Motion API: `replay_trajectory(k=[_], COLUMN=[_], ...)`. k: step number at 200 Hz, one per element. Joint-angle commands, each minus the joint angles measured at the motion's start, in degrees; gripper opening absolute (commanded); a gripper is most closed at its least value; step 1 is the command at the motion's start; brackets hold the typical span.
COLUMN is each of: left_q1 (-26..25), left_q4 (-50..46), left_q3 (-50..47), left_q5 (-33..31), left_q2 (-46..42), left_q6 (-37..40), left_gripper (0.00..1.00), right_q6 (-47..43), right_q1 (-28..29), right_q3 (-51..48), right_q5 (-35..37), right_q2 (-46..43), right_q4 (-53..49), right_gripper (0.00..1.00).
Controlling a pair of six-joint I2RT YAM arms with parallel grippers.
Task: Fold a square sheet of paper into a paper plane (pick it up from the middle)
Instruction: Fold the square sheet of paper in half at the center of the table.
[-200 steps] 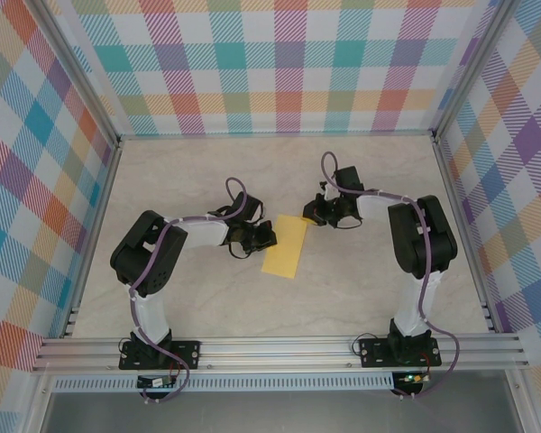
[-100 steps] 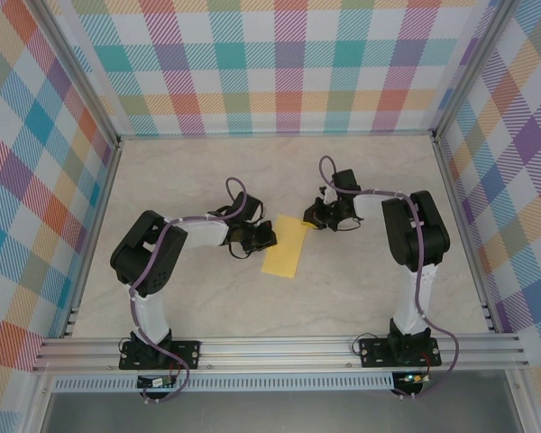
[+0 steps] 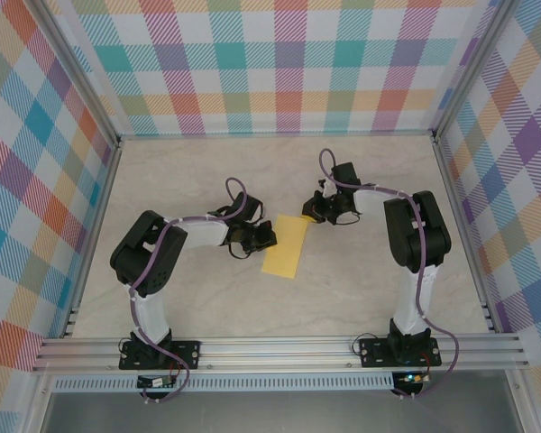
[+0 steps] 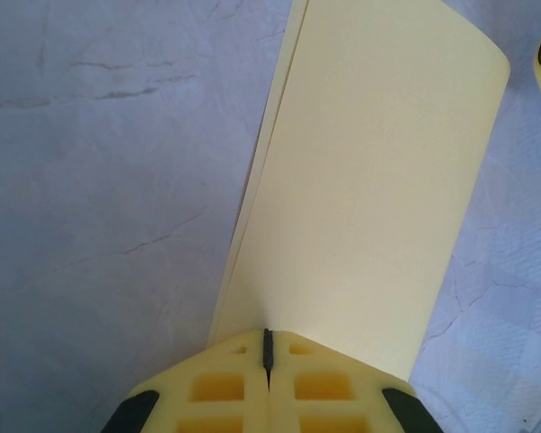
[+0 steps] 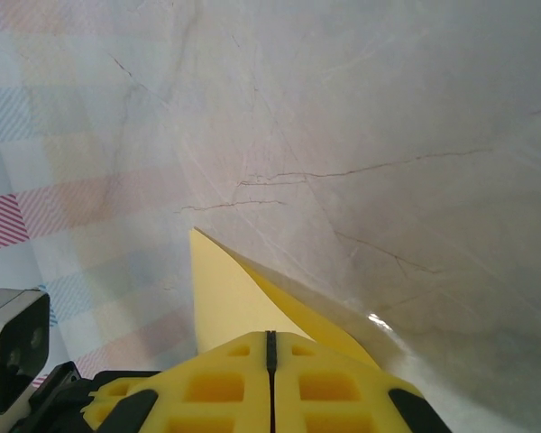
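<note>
Left hand (image 3: 265, 240) grips the thin yellow folded sheet of paper (image 3: 287, 251) by its edge. Right hand (image 3: 308, 216) pinches its far corner.

Open worktop (image 3: 361, 280) runs out to the checked walls (image 3: 288, 63) on three sides, but the centre is blocked by the yellow sheet (image 3: 286, 251), gripped at opposite edges by the left hand (image 3: 265, 237) and right hand (image 3: 312, 215).
</note>
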Motion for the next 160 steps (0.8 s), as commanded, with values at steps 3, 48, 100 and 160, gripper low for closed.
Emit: replay_trajectory(k=[3, 48, 100, 160], left_q1=[-0.7, -0.7, -0.8, -0.9], left_q4=[-6.9, -6.9, -6.8, -5.0], left_q3=[-2.4, -2.4, -2.2, -2.8], left_q5=[-1.8, -1.8, -1.1, 1.0], left_q2=[1.1, 1.2, 1.0, -1.1], left_q6=[0.9, 0.9, 0.6, -2.1], left_gripper=[0.00, 0.00, 0.00, 0.00], right_q6=[-0.4, -0.1, 1.5, 0.1], right_q1=[-0.4, -0.4, -0.4, -0.4], right_q3=[-0.3, -3.3, -2.0, 1.0], right_q5=[-0.4, 1.8, 0.1, -1.1], right_q2=[0.7, 2.4, 4.5, -2.4], right_q4=[-0.1, 1.8, 0.1, -4.9], right_gripper=[0.06, 0.06, 0.07, 0.12])
